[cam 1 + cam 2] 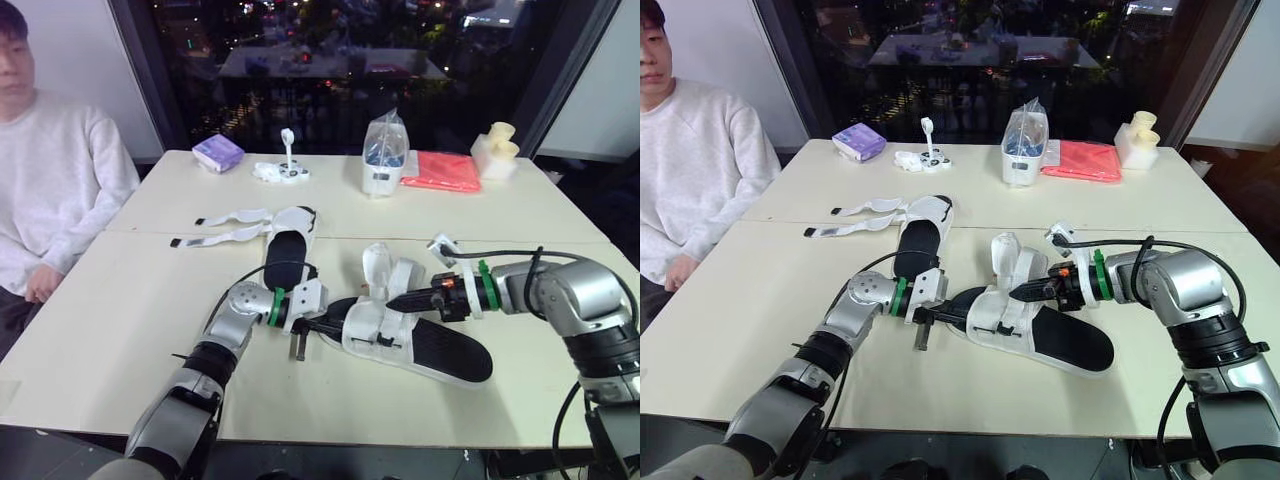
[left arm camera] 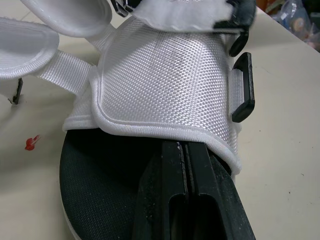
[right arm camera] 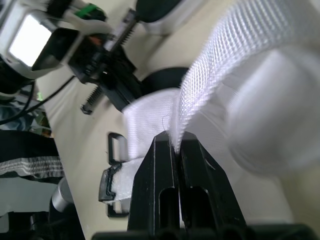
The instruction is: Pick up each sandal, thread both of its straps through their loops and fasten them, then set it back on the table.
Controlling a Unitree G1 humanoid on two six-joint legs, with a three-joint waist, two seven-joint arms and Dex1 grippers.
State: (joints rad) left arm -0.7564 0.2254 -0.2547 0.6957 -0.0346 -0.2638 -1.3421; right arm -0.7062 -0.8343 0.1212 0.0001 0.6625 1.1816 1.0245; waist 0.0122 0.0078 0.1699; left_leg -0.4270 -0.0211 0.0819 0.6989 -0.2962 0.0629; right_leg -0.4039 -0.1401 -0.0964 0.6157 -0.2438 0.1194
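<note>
White-and-black sandals on a cream table.
The sandal point(image 1: 415, 340) at the black-fingered left gripper point(image 2: 186, 150) has a black footbed, a white basket-weave upper and black loops point(image 2: 243, 87). The strap point(image 3: 225, 45) in the black right gripper point(image 3: 175, 142) is ribbed white webbing. Beyond the left gripper, the second sandal point(image 1: 285, 245) is white over black. A red speck point(image 2: 31, 142) marks the table point(image 1: 130, 330). Green rings point(image 1: 277, 305) band both wrists.
</note>
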